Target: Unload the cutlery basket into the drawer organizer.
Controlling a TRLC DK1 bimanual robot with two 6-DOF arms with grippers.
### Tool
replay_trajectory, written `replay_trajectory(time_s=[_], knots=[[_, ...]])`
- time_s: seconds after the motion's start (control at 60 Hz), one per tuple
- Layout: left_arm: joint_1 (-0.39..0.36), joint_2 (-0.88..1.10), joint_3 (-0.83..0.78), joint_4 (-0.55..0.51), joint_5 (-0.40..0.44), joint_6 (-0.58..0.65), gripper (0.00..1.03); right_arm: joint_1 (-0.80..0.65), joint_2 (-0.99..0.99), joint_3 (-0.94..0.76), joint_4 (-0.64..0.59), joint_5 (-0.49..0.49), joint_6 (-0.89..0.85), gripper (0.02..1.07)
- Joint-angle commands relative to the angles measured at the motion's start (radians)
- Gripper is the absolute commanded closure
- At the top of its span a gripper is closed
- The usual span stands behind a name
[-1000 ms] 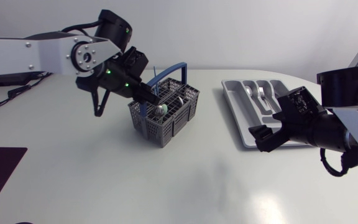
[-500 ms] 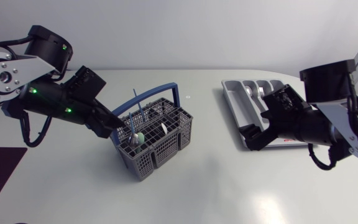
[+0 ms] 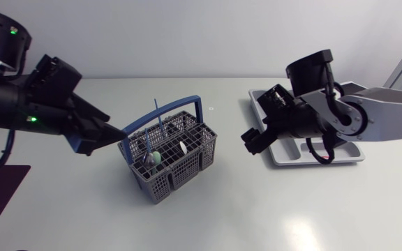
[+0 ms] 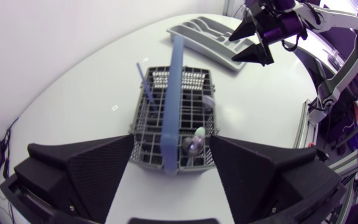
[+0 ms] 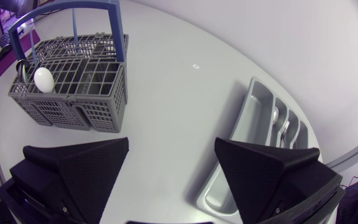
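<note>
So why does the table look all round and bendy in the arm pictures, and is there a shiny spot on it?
Left wrist view: the fisheye lens curves the table edge and stretches the blue handle of the cutlery basket. Right wrist view: the same bending, so the table edge arcs. Head view: the table looks flat, with a soft bright glare patch near its front and only faint shadows.

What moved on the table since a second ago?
The left hand pulled back to the left, and the cutlery basket slid with it toward the table's front edge. The right hand swung left, away from the drawer organizer and toward the basket. The left hand let go of the basket handle. The organizer stayed put, and only the right hand stayed open; the left one opened.
</note>
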State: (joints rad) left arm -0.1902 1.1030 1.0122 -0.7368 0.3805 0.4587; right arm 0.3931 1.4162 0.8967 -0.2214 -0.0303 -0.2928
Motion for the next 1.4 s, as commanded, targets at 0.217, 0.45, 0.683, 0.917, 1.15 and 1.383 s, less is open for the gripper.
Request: replay_trajectory(time_s=[0.217, 0.45, 0.683, 0.917, 1.15, 1.383], knots=[[0.169, 0.031, -0.138, -0.067, -0.068, 0.143, 0.68, 0.023, 0.201, 0.153, 0.011, -0.031, 0.018, 0.48], [0.150, 0.205, -0.182, 0.034, -0.069, 0.140, 0.82, 0.018, 0.309, 0.258, 0.011, -0.089, 0.049, 0.73], [0.127, 0.344, -0.158, 0.135, -0.074, 0.118, 0.82, 0.032, 0.389, 0.324, -0.030, -0.161, 0.076, 0.80], [0.064, 0.400, -0.106, 0.206, -0.069, 0.072, 0.82, 0.061, 0.383, 0.306, -0.059, -0.192, 0.070, 0.79], [0.011, 0.477, 0.000, 0.241, -0.069, 0.026, 0.82, 0.062, 0.308, 0.234, -0.085, -0.209, 0.049, 0.79], [-0.035, 0.580, 0.132, 0.241, -0.069, -0.005, 0.82, 0.061, 0.248, 0.179, -0.088, -0.211, 0.052, 0.79]])
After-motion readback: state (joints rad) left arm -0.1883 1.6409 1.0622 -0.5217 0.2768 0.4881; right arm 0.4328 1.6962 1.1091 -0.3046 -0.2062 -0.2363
